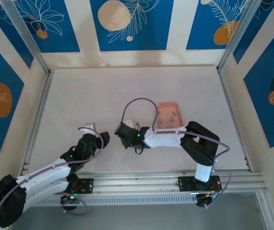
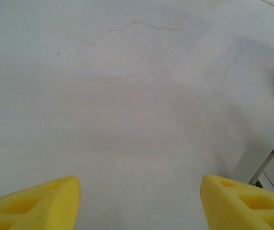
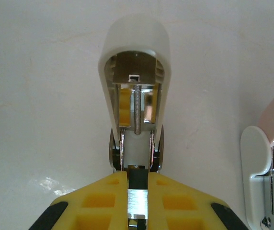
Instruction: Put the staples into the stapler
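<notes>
yellow fingers of the right gripper are pressed together on what looks like a thin shiny strip of staples. it is held flat and lined up with the open stapler, whose white lid is tipped up so the slot can be reached. the left gripper is spread wide with nothing in it. more staples, tiny grey bits, are seen in the pink tray, nearer the table's right edge than its left.
</notes>
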{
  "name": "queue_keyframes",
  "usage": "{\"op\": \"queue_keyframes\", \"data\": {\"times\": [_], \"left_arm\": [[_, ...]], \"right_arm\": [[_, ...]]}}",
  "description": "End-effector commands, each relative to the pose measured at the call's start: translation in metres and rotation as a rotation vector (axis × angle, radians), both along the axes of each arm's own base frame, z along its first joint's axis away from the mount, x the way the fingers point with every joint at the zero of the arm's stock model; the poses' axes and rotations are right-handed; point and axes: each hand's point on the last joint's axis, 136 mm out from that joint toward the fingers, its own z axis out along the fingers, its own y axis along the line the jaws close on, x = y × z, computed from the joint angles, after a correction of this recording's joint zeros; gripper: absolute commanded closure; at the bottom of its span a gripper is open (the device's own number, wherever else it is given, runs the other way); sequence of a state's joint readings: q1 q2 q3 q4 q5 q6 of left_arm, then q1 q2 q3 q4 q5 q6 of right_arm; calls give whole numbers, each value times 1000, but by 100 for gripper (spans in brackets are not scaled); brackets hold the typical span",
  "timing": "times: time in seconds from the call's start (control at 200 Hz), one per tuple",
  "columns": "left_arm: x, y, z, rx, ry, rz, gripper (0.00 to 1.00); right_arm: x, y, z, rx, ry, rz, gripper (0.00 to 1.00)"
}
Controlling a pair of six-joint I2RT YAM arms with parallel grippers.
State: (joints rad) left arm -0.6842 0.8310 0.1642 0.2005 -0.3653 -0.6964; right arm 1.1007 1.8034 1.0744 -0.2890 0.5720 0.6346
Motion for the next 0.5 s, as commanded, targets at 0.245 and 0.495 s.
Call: {"op": "queue_keyframes", "data": {"times": [0.245,0.495], "left_arm": [[-2,4,-3,14,2,-8,33],[-2,3,-2,13,-3,-11,33]], "right_arm": [[0,-1,4,-12,17,-19,87],[0,1,37,75,-74,-29,87]]}}
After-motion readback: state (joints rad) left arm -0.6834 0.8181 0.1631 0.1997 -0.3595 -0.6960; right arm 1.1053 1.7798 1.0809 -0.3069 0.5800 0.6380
